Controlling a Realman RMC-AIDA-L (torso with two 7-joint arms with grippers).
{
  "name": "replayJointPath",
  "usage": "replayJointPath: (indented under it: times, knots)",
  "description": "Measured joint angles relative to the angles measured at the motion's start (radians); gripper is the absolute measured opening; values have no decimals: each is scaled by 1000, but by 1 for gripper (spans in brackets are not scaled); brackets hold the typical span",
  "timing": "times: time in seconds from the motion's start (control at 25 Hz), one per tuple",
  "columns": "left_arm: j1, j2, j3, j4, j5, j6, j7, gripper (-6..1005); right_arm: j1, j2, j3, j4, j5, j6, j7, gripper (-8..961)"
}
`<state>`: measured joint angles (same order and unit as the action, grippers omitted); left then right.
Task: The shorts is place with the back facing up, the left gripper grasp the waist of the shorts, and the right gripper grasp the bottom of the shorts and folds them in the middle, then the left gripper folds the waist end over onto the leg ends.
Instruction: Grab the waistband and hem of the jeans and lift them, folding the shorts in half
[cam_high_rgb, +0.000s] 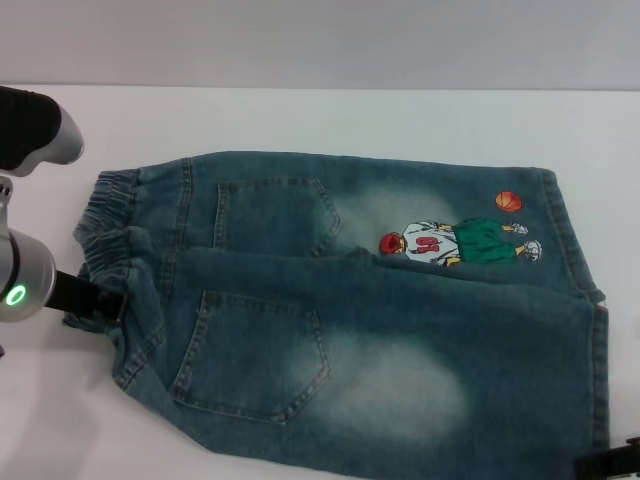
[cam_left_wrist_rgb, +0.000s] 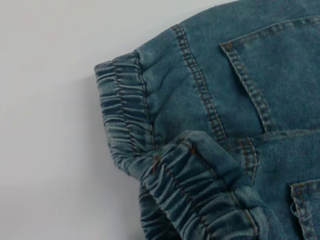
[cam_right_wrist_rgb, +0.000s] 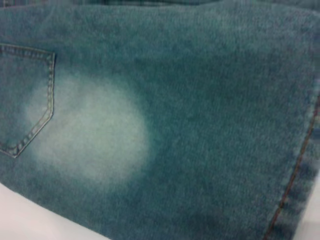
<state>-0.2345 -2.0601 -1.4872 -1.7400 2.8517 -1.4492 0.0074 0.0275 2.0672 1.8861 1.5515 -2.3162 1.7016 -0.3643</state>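
My shorts (cam_high_rgb: 380, 320) lie pockets-up, still unfolded; my left gripper (cam_high_rgb: 100, 298) pinches the waist (cam_high_rgb: 115, 250), and I cannot tell my right gripper's finger state.

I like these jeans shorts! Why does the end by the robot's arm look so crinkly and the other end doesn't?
The waist is a gathered elastic band, puckered into many small pleats; the leg ends are straight, flat stitched hems. The waist is the narrower end and the leg ends the wider one. The left gripper is at the waist, which bunches up there, while the leg ends lie smooth. Both are the same faded blue denim of the shorts, with orange-brown stitching.
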Motion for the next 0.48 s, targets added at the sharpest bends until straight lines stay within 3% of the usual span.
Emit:
replayJointPath:
  times: [0.04, 0.24, 0.48]
  knots:
    - [-1, 0, 1, 1, 0, 0, 0, 121, 1, 0, 4, 0, 0, 0, -5, 628]
    - [-2, -2, 2, 2, 0, 1, -1, 121, 12, 0, -1, 1, 0, 2, -19, 384]
    - [-3, -2, 2, 4, 0, 1, -1, 121, 16, 1, 4, -2, 0, 1, -29, 181]
